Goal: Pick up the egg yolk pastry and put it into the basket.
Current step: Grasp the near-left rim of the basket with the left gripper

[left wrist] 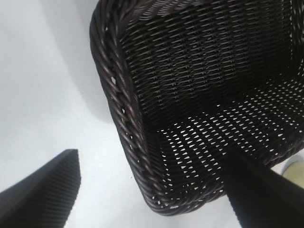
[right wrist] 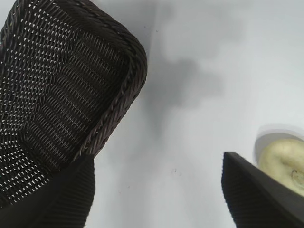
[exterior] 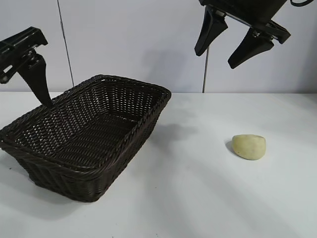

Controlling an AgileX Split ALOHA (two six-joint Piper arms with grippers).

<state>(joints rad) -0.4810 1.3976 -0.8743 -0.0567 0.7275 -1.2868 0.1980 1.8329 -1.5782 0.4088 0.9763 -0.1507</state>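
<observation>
The egg yolk pastry (exterior: 249, 147), a small pale yellow-green dome, lies on the white table at the right, well apart from the basket. The dark brown wicker basket (exterior: 124, 82) stands at the left with nothing inside it. My right gripper (exterior: 215, 58) hangs open high above the table, between basket and pastry. In the right wrist view, the right gripper (right wrist: 156, 164) holds nothing, and the pastry (right wrist: 284, 159) shows just outside one finger. My left gripper (left wrist: 152, 159) is open and empty over the basket's near-left corner, one finger (exterior: 38, 79) showing beside the rim.
The white table (exterior: 188, 198) runs bare in front of and between the basket and the pastry. A pale wall with a vertical seam (exterior: 204, 74) stands behind. The basket's braided rim (right wrist: 121, 90) lies close to one right finger in the right wrist view.
</observation>
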